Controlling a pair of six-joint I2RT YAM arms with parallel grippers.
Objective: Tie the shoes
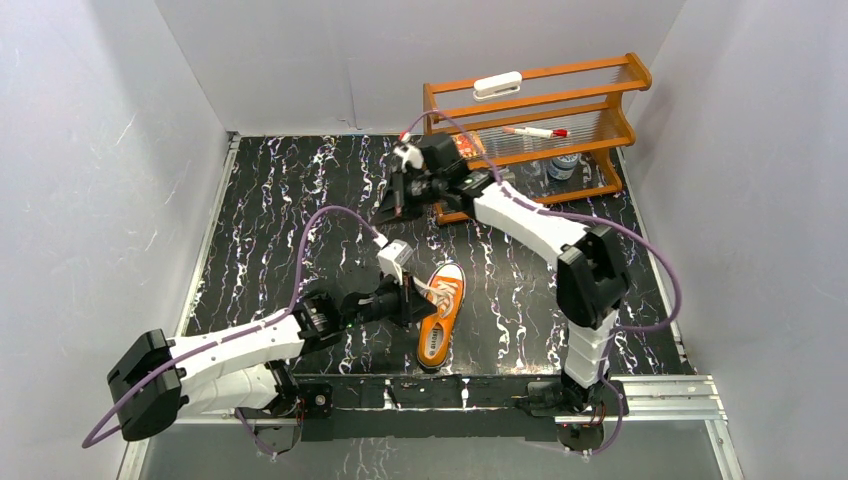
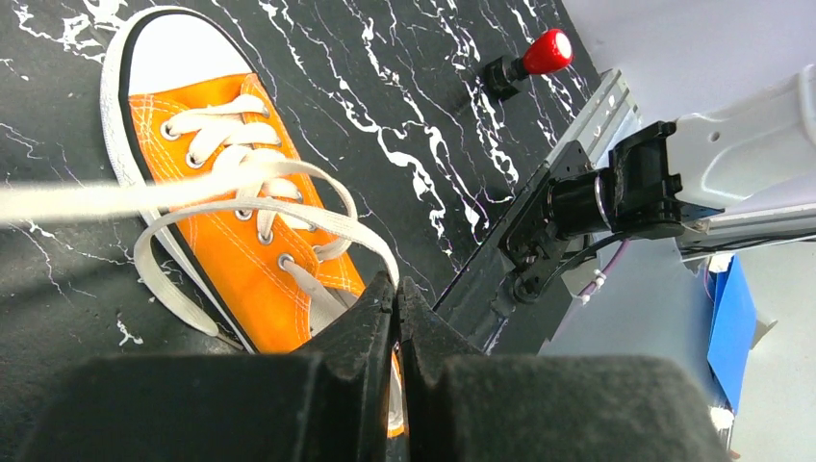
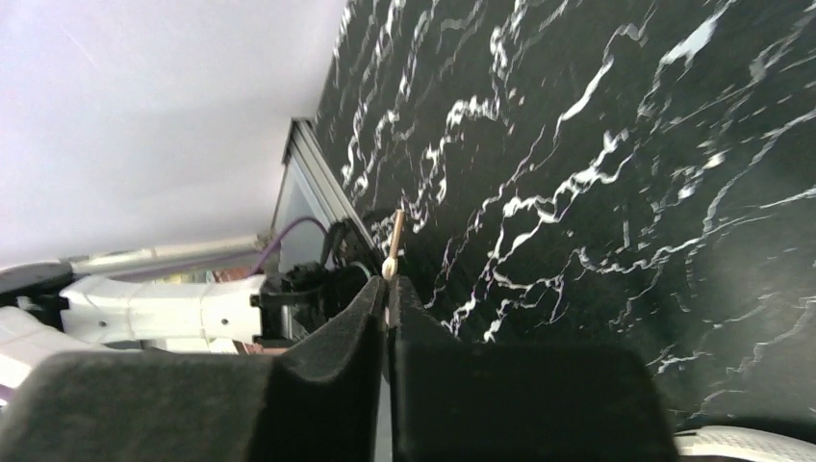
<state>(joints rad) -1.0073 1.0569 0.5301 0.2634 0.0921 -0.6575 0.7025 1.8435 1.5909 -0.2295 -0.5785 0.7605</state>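
1. Near the lower middle of the overhead frame, the left arm reaches low from the lower left corner. Its forearm stretches rightward and puts the left gripper (image 1: pixel 412 300) against the small orange canvas sneaker with a white rubber sole (image 1: pixel 440 320).
2. In the left wrist view this gripper (image 2: pixel 396 284) is pressed together, pinching a strand of the long white laces (image 2: pixel 318 223) that runs into its tips.
3. The sneaker (image 2: pixel 231 260) lies on the black, white-veined counter (image 1: pixel 280 220), toe toward the top of the overhead frame.
4. The right arm rises from the lower right, bends at the elbow and stretches to the upper middle. The right gripper (image 1: pixel 398 205) there is clamped on a lace tip (image 3: pixel 394 241), which pokes out between its fingers.
5. At the upper right, an orange wooden rack (image 1: pixel 600 75) carries a white block (image 1: pixel 497 85) on top, a red-capped pen (image 1: pixel 535 131) on its middle shelf and a can (image 1: pixel 563 165) below.
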